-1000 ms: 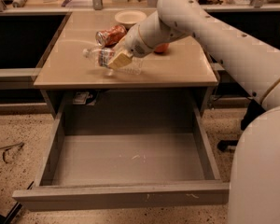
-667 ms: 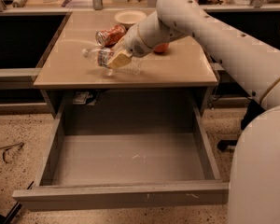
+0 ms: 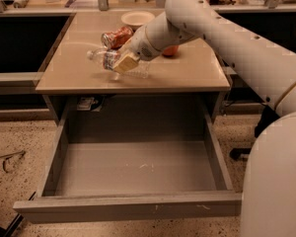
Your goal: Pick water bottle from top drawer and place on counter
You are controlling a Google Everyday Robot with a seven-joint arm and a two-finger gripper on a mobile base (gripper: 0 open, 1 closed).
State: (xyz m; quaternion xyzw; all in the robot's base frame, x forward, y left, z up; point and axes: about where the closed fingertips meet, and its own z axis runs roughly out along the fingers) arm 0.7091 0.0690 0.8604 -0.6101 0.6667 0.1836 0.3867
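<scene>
The water bottle (image 3: 108,59) is clear with a white cap pointing left and a dark label band. It lies on its side, on the beige counter (image 3: 187,73). My gripper (image 3: 124,63) reaches in from the right and is opening around the bottle's body, its tan pads over the label. The top drawer (image 3: 133,169) stands pulled fully open below the counter, with a bare grey bottom.
A crushed red soda can (image 3: 117,36) lies behind the bottle. A white bowl (image 3: 137,19) stands at the counter's back. An orange object (image 3: 170,51) sits partly behind my arm. My white arm fills the right side. Speckled floor surrounds the drawer.
</scene>
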